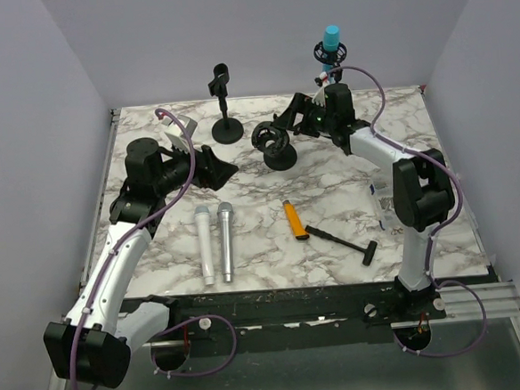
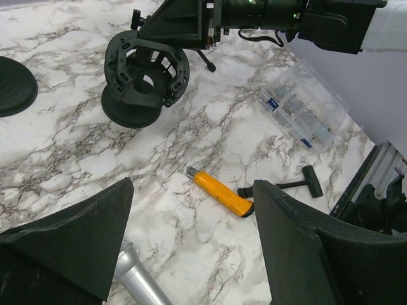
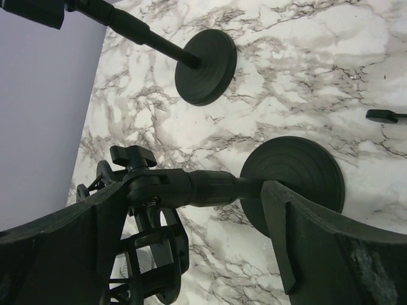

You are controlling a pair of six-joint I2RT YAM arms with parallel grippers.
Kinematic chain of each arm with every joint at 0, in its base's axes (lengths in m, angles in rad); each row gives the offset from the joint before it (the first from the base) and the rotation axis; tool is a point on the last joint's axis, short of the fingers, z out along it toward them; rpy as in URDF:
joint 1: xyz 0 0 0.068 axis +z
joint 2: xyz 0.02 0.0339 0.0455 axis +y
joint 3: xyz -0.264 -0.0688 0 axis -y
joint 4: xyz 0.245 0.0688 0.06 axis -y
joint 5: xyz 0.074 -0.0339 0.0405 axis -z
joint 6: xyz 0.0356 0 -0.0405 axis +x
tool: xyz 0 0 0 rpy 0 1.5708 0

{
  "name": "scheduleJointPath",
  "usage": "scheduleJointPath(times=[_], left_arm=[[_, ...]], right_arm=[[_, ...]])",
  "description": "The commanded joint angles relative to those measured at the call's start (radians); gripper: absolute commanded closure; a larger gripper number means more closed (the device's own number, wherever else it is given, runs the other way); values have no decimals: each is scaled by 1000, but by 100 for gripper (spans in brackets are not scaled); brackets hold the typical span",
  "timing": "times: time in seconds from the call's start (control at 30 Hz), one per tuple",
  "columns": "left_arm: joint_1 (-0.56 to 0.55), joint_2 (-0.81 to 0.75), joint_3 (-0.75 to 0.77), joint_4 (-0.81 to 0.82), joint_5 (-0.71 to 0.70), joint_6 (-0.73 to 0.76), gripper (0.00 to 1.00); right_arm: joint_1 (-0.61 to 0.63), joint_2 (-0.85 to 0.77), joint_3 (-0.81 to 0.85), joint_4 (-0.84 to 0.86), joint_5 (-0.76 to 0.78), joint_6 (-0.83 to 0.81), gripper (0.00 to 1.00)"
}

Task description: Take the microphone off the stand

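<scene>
A teal microphone (image 1: 330, 41) stands upright in a black shock-mount stand (image 1: 329, 58) at the back right, behind my right arm. A second shock-mount stand (image 1: 273, 146) in the middle of the table holds nothing. My right gripper (image 1: 285, 122) is open beside that stand. In the right wrist view its fingers straddle the stand's stem (image 3: 222, 187) without pressing on it. My left gripper (image 1: 226, 169) is open and holds nothing. It points at the empty mount (image 2: 146, 67), with a silver microphone and an orange tool in view between its fingers (image 2: 299, 241).
A tall clip stand (image 1: 225, 99) with a round base (image 3: 205, 67) is empty at the back. A white microphone (image 1: 206, 243) and a silver one (image 1: 225, 242) lie near the front. An orange tool (image 2: 219, 194), a black T-handle (image 2: 299, 185) and a clear parts box (image 2: 302, 114) lie to the right.
</scene>
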Motion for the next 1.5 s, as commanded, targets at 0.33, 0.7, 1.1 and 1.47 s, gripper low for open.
scheduleJointPath(times=[0.33,0.7,1.1,1.47], left_arm=[[5,0,-11,35,39,-21,21],[5,-35,-19,60,59,-42,21],[6,-52,-24,59,51,-41,21],[6,-44,-23,58,53,-41,21]], right_arm=[[-3,-199,-65,-89,-24,102,0],[43,-327,-445,315,5,336,0],[60,-225,-433,400,14,371,0],[62,-134,-349,393,23,379,6]])
